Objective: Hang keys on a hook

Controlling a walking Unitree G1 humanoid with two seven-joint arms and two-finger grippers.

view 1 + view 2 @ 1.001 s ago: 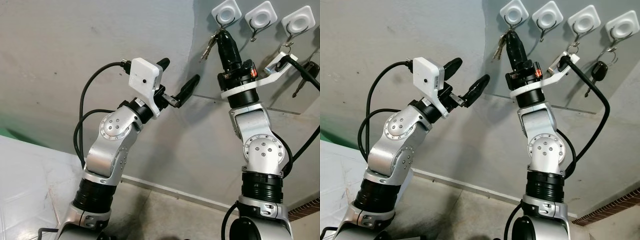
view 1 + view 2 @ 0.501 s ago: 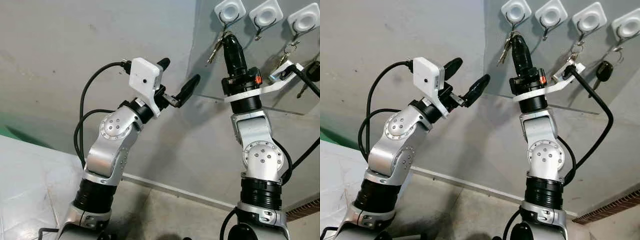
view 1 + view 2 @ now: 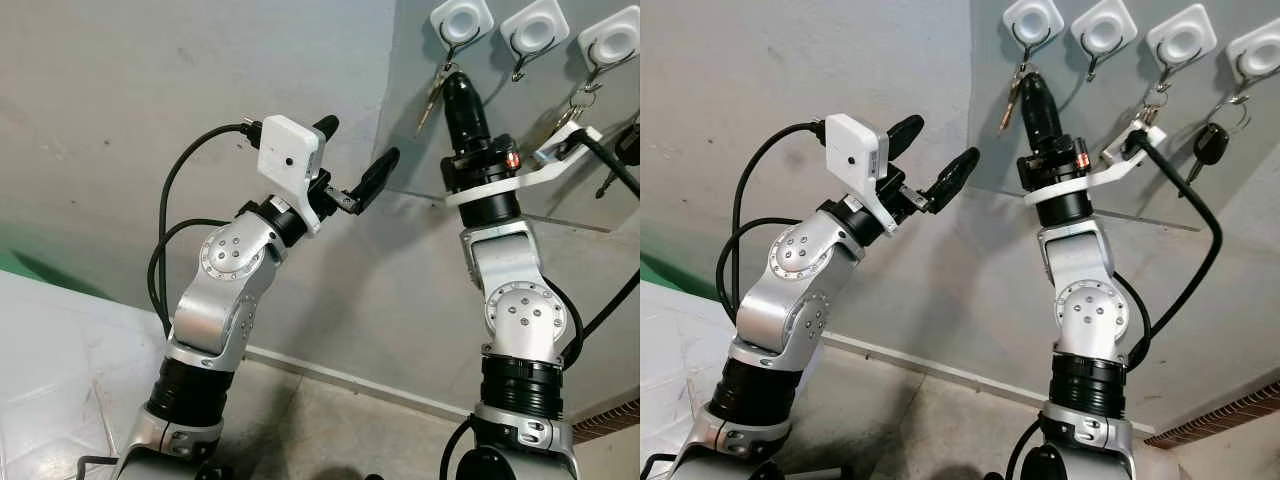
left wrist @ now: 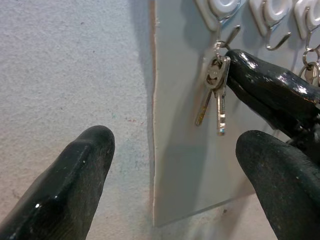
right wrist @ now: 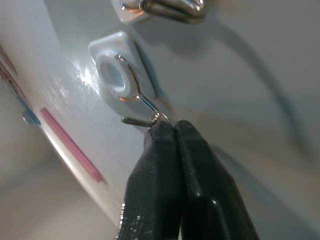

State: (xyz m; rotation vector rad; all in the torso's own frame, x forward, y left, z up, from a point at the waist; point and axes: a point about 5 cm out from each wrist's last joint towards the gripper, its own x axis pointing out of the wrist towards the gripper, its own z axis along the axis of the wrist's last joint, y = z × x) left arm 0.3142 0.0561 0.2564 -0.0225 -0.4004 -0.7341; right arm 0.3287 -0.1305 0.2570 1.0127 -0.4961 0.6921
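Observation:
A small bunch of silver keys (image 4: 215, 85) dangles by its ring from my right gripper (image 3: 455, 80), which is raised against the grey board and shut on the ring. The ring touches the lower bend of the leftmost wire hook (image 5: 135, 95), under its white mount (image 3: 458, 20). The keys (image 3: 432, 92) hang on the left side of the black fingers (image 5: 170, 165). My left gripper (image 3: 360, 140) is held up left of the board's edge, open with nothing between its fingers (image 4: 75, 170).
The grey board (image 3: 990, 150) carries more white hooks to the right (image 3: 527, 30). One holds a key ring (image 3: 575, 100) and another a black car key (image 3: 1207, 143). Bare grey wall lies left of the board, and pale floor tiles (image 3: 60, 350) sit below.
The grey board has shifted a little. My right gripper with the keys now sits a bit lower under the leftmost hook, its wrist turned slightly. The left arm has kept still.

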